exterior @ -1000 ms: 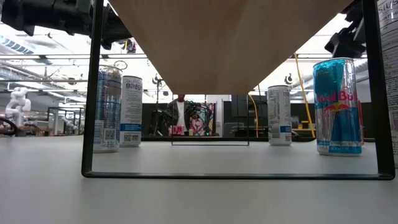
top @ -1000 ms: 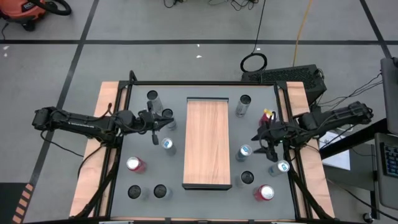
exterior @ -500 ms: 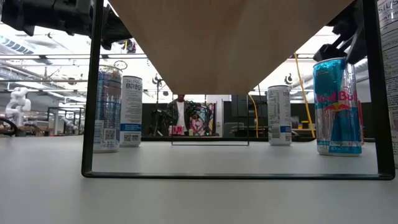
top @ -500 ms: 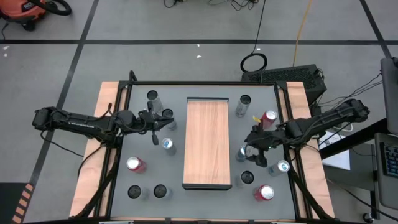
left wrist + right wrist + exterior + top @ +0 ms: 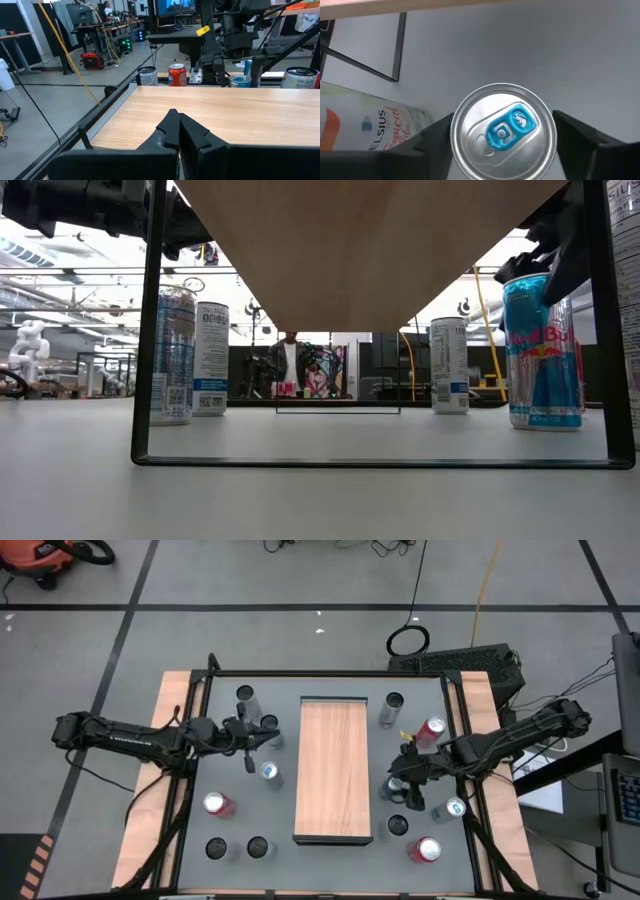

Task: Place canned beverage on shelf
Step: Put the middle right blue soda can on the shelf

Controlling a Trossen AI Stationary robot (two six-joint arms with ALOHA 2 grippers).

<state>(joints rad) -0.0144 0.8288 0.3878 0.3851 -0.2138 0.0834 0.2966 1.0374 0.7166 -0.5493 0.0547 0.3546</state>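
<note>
The shelf (image 5: 334,770) is a light-brown wood-grain board with a dark rim, standing on dark legs in the table's middle. A blue Red Bull can (image 5: 541,350) stands upright on the table just right of it. My right gripper (image 5: 398,783) is open over this can. In the right wrist view the silver can top with its blue tab (image 5: 503,132) lies between my two fingers (image 5: 434,136); I see no touch. My left gripper (image 5: 258,737) is shut and empty, level, left of the shelf; it also shows in its wrist view (image 5: 177,127).
Several more cans stand around the shelf: red ones (image 5: 432,730) (image 5: 428,850) (image 5: 217,804), silver ones (image 5: 391,706) (image 5: 246,698) (image 5: 268,772) (image 5: 455,808), dark-topped ones (image 5: 397,827) (image 5: 258,847). A Celsius can (image 5: 365,131) stands close beside my right gripper.
My right gripper has gone toward the table's left, toward the shelf, and down over the blue can, so that its open fingers now stand on either side of the can's top. The red can at the far right has come into view behind it.
</note>
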